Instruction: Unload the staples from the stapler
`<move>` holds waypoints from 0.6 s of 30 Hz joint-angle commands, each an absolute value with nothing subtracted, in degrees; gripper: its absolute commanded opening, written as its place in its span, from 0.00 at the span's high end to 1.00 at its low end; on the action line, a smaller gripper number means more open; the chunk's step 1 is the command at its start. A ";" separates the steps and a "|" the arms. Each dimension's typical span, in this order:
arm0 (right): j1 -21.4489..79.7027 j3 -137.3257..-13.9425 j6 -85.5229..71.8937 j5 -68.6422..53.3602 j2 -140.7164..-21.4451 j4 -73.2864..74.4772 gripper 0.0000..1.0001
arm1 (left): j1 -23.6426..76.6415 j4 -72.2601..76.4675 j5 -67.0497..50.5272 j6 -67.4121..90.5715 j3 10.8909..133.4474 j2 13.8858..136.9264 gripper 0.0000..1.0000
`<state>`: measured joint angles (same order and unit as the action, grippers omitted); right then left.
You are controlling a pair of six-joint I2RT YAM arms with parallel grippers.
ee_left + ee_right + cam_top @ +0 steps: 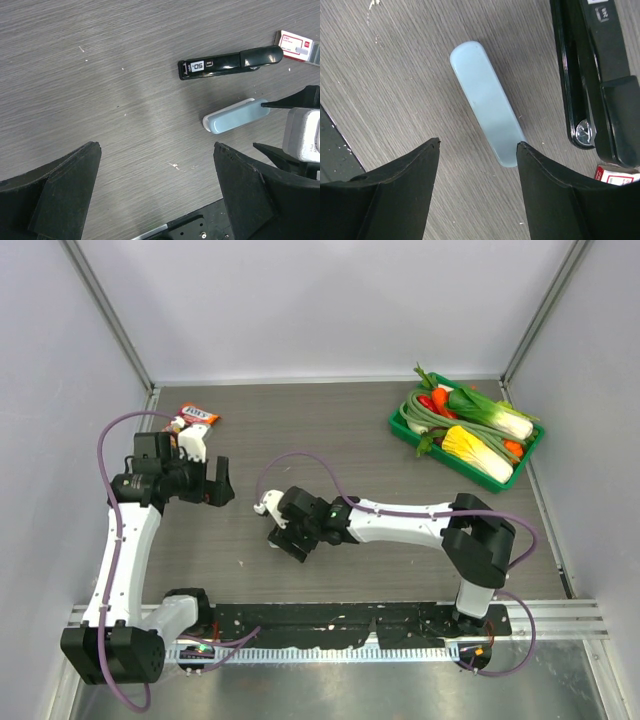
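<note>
The pale blue stapler point(487, 102) lies flat on the grey wood table. It also shows in the left wrist view point(235, 116). My right gripper point(479, 145) is open and hovers low over the stapler's near end. That end lies against the inside of the right finger point(545, 180), with a wide gap to the other finger. In the top view the right gripper point(283, 538) hides the stapler. My left gripper point(157, 145) is open and empty, well to the left of the stapler, and it shows at the left in the top view point(218, 483).
A long black stapler point(230, 62) lies just beyond the blue one, with a pink-and-white packet point(297, 46) at its far end. An orange packet point(197, 417) lies at the back left. A green tray point(400, 430) of vegetables stands at the back right. The black base plate point(200, 225) runs along the near edge.
</note>
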<state>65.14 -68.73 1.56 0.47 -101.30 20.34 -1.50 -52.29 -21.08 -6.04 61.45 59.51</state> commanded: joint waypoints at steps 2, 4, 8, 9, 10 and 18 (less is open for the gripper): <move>65.48 -71.28 3.60 -1.14 -103.09 18.11 0.33 | -1.49 -52.91 -23.20 -7.65 61.43 58.71 0.00; 65.48 -71.63 3.78 -0.88 -103.80 18.10 0.33 | -1.49 -53.00 -23.38 -7.91 61.35 58.80 0.00; 65.74 -72.51 5.97 2.72 -104.68 18.63 0.31 | -1.49 -53.52 -24.08 -8.44 61.26 58.80 0.00; 65.74 -72.68 6.50 3.77 -104.59 18.55 0.30 | -1.41 -53.53 -24.08 -8.61 61.26 58.80 0.00; 65.74 -72.69 6.85 4.39 -104.42 18.54 0.28 | -1.41 -53.70 -24.08 -8.70 61.26 58.89 0.00; 65.74 -72.42 10.63 6.60 -104.85 18.81 0.22 | -1.41 -53.70 -24.35 -9.05 61.17 58.62 0.00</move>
<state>65.43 -71.11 7.68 5.02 -103.92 18.83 -1.50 -53.52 -22.79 -8.03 61.32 59.51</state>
